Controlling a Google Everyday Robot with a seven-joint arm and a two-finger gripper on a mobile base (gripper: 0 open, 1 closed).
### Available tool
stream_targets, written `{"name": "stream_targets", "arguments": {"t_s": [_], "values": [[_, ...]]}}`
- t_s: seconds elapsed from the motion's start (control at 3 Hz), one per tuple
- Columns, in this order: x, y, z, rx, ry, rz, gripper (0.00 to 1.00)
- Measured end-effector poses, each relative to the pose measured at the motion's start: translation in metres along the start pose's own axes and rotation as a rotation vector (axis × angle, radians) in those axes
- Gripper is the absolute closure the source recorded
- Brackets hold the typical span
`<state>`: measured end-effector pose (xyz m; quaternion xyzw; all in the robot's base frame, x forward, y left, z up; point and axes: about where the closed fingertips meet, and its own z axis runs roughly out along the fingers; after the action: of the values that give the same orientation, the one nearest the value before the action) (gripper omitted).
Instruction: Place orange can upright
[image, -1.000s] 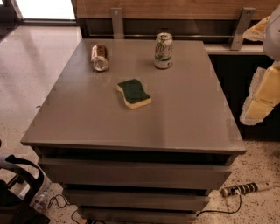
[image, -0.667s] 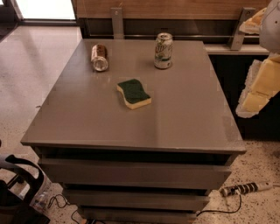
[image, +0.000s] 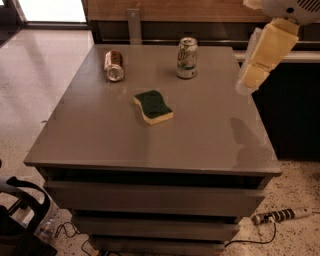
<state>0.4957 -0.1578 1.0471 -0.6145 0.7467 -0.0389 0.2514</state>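
A grey table (image: 100, 135) with drawer fronts stands on a speckled floor, with a wooden wall panel behind it. The gripper (image: 251, 76), cream-coloured, hangs in the upper right of the frame above the table's right edge; it is open. Compared with a second ago, it has moved up and leftward. Nearest it, a white-and-green can (image: 187, 58) stands upright. A green-and-yellow sponge (image: 153, 106) lies mid-table. The orange can (image: 114, 66) lies on its side at the table's upper left, unmoved. A power strip (image: 282, 215) lies on the floor at lower right.
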Motion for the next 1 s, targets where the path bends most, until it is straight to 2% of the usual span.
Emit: {"name": "stream_targets", "arguments": {"t_s": [0.33, 0.67, 1.0], "values": [[-0.033, -0.023, 0.013, -0.011, -0.032, 0.052, 0.00], [-0.060, -0.052, 0.025, 0.001, -0.027, 0.120, 0.00], [-0.088, -0.071, 0.029, 0.041, -0.029, 0.162, 0.00]]}}
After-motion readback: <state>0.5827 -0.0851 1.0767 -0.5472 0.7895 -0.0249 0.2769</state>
